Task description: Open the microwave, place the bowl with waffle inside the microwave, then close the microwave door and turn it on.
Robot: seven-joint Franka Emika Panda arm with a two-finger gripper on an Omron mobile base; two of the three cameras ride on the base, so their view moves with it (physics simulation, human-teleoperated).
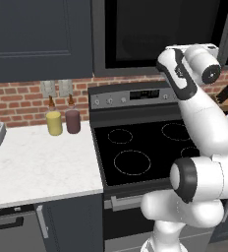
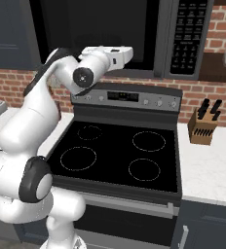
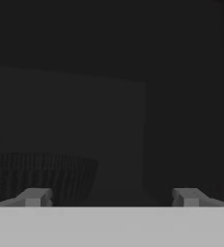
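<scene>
Claw (image 3: 111, 198): fingers spread wide, gripping nothing, raised close before the microwave door (image 3: 65, 116), whose dark glass fills the hand view. Microwave (image 2: 134, 34) at twelve o'clock above the stove (image 2: 117, 155), door shut. Right base view: keypad (image 2: 184, 34), knife block (image 2: 202, 127). Left base view: yellow jar (image 1: 54, 122) and maroon jar (image 1: 72, 121), contents indiscernible, on worktop (image 1: 37, 162).

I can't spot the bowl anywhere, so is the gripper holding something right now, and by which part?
Nothing is held. In the hand view the gripper stands open, its fingertips wide apart with nothing between them, facing the dark microwave.
</scene>
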